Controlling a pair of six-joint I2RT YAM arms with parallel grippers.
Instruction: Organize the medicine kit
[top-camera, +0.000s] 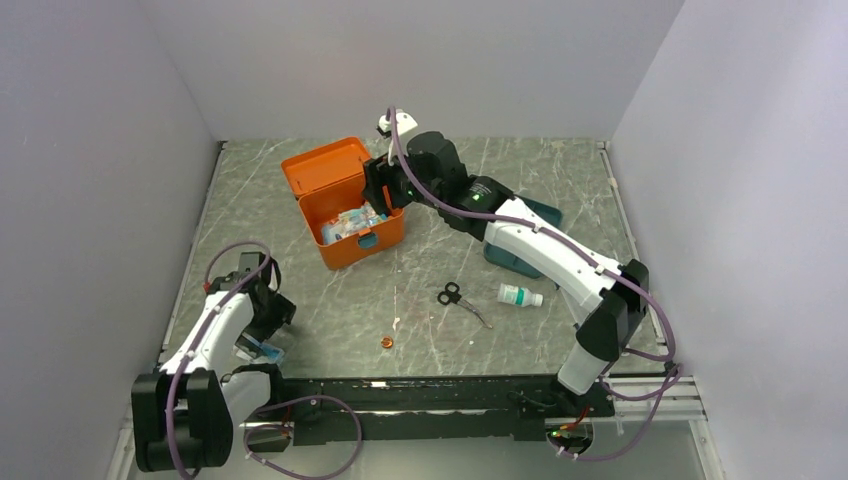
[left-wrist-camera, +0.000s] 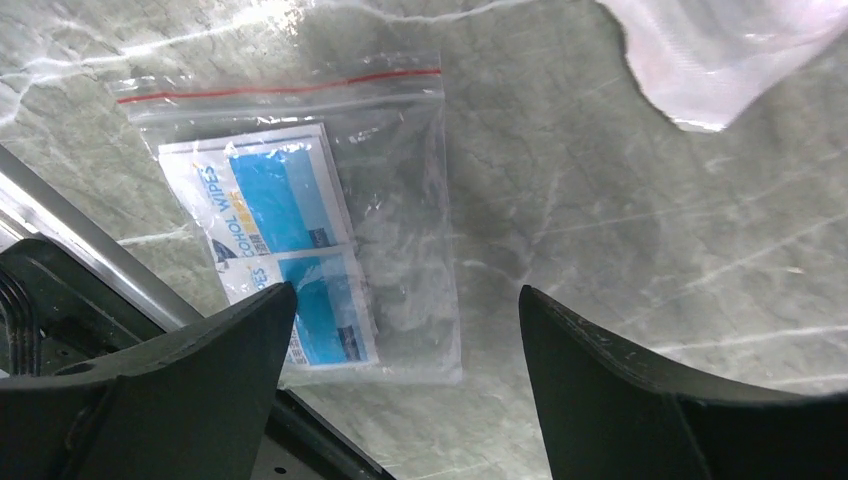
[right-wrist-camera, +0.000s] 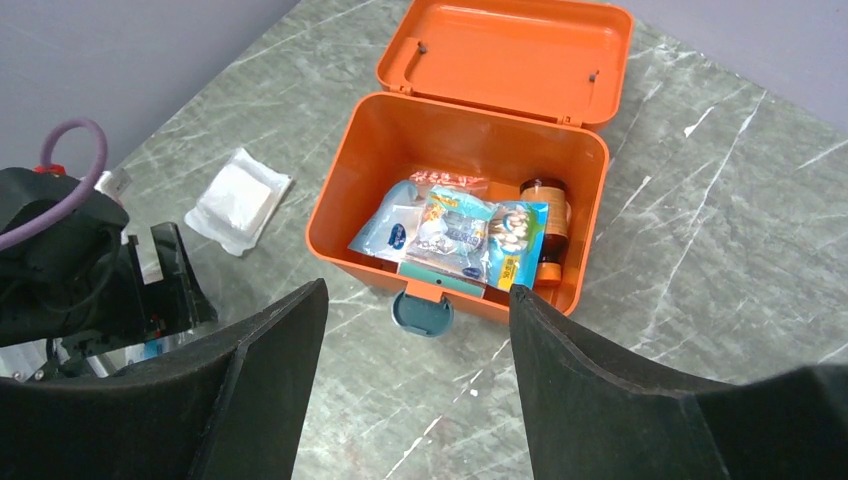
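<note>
The medicine kit (top-camera: 345, 205) is an orange box with its lid swung back, standing at the table's back left. Inside the medicine kit (right-wrist-camera: 470, 150) lie several packets (right-wrist-camera: 450, 235) and an amber bottle (right-wrist-camera: 547, 225); the teal latch (right-wrist-camera: 421, 312) hangs down in front. My right gripper (right-wrist-camera: 415, 300) is open and empty, raised beside the box, also visible from above (top-camera: 383, 190). My left gripper (left-wrist-camera: 405, 310) is open just above a clear zip bag of blue alcohol wipes (left-wrist-camera: 300, 240) near the table's front left edge (top-camera: 262, 348); the bag lies flat, unheld.
Black scissors (top-camera: 460, 300), a small white bottle (top-camera: 520, 295) and a small copper disc (top-camera: 385, 342) lie mid-table. A teal tray (top-camera: 535, 225) sits under the right arm. A white gauze packet (right-wrist-camera: 238, 198) lies left of the box. Walls enclose three sides.
</note>
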